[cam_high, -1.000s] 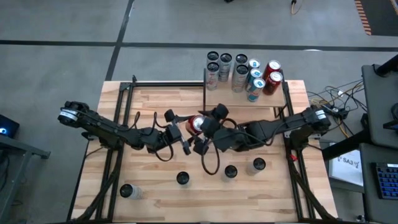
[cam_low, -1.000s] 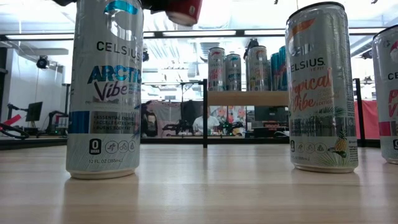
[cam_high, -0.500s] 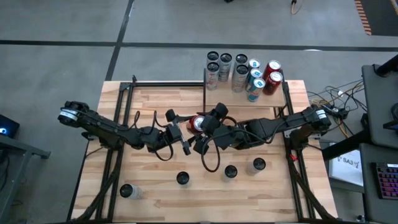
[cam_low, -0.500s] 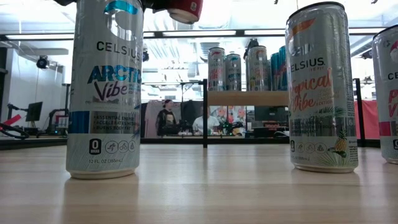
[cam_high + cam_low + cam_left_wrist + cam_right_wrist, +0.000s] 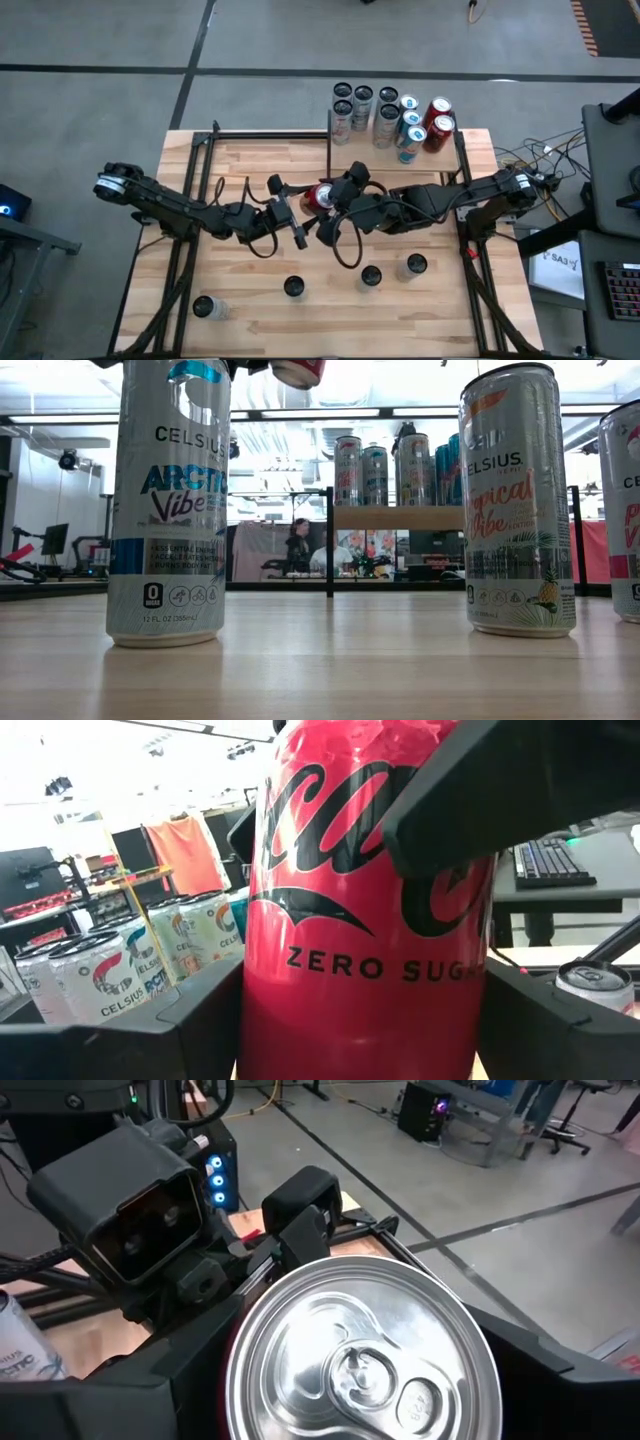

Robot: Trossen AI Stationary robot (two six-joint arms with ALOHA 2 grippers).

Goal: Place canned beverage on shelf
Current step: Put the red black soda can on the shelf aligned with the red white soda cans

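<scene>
A red Coca-Cola Zero Sugar can [image 5: 321, 195] hangs above the table's middle, and both grippers are shut on it. My left gripper [image 5: 305, 205] reaches it from the table's left, my right gripper [image 5: 336, 200] from the right. The low view shows only the can's bottom [image 5: 297, 370], high over the tabletop. The shelf [image 5: 455, 150], a small wood board on black posts, stands at the table's far right and carries several cans [image 5: 385, 115]. My left gripper pinches the can's lower body [image 5: 270, 1020] between its two fingers [image 5: 190, 1030], coming about level from the table's left. The can stands roughly upright in the hold, lifted clear of the table. My right gripper pinches the can just below its silver top [image 5: 250, 1330], one finger [image 5: 150, 1390] on each side. It comes from the table's right, slanting slightly down. One of its fingers [image 5: 500, 790] lies across the can's upper body, above my left fingers.
Several Celsius cans stand upright on the near half of the table [image 5: 206, 307] [image 5: 293, 287] [image 5: 371, 276] [image 5: 416, 265]. In the low view they rise close by [image 5: 167, 510] [image 5: 517, 500]. Black frame rails [image 5: 190, 190] run along the table's sides.
The red can has risen a little. My right gripper has gone slightly up and toward the far edge with it, and has rolled a little about the can's top end. My left gripper has stayed on the can.
</scene>
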